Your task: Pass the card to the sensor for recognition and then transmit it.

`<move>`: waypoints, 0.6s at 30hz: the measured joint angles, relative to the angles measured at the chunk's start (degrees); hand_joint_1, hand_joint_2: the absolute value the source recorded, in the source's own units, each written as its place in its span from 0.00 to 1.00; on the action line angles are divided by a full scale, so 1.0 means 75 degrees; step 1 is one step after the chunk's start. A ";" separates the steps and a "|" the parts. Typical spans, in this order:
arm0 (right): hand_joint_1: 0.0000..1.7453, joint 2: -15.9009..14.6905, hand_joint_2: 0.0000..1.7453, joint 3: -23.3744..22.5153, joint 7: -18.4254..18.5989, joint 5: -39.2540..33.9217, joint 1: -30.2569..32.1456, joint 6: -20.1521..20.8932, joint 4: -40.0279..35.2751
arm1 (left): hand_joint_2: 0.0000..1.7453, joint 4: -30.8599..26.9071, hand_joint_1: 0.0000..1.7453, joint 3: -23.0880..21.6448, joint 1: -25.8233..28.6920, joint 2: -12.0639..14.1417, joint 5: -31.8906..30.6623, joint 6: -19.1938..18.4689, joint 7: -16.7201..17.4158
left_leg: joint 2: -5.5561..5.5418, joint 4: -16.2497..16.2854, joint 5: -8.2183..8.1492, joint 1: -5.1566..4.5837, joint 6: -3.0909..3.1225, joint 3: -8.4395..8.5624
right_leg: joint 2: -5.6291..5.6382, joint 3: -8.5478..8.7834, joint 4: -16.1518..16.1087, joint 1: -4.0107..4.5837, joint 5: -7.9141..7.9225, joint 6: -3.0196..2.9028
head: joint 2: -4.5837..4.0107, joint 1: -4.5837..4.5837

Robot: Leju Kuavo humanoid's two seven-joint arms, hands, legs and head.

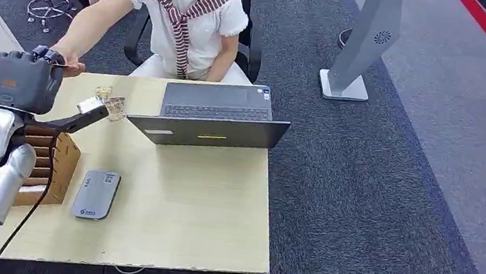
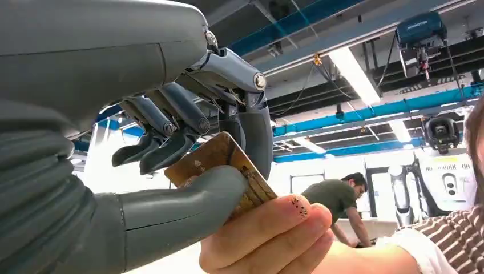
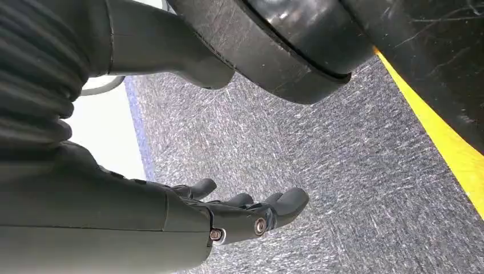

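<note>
My left hand (image 1: 26,80) is raised above the table's far left corner. In the left wrist view it (image 2: 188,142) pinches a gold-brown card (image 2: 220,161) between thumb and fingers. A person seated across the table reaches out, and their hand (image 1: 71,66) meets mine. Their fingers (image 2: 268,234) also grip the card's outer end. The grey flat card sensor (image 1: 96,194) lies on the table below and to the right of my left hand. My right hand (image 3: 234,214) hangs over grey carpet, its fingers apart and holding nothing.
An open grey laptop (image 1: 215,116) stands at the table's far right. A cardboard slotted box (image 1: 49,162) sits left of the sensor, under my left arm. Gold-brown patterned cards lie near the laptop. The wooden table (image 1: 195,215) ends at right over carpet.
</note>
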 joint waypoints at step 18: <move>0.00 0.0000 1.00 -0.0009 -0.0018 0.0082 0.0037 -0.0055 0.0000 | 1.00 -0.0126 0.00 -0.0026 0.0439 0.0216 0.0324 0.0767 -0.0079 | 0.0002 -0.0002 0.0000 0.0002 -0.0001 -0.0004 | 0.0001 0.0001 0.0004 -0.0001 0.0000 -0.0001 | -0.0003 0.0000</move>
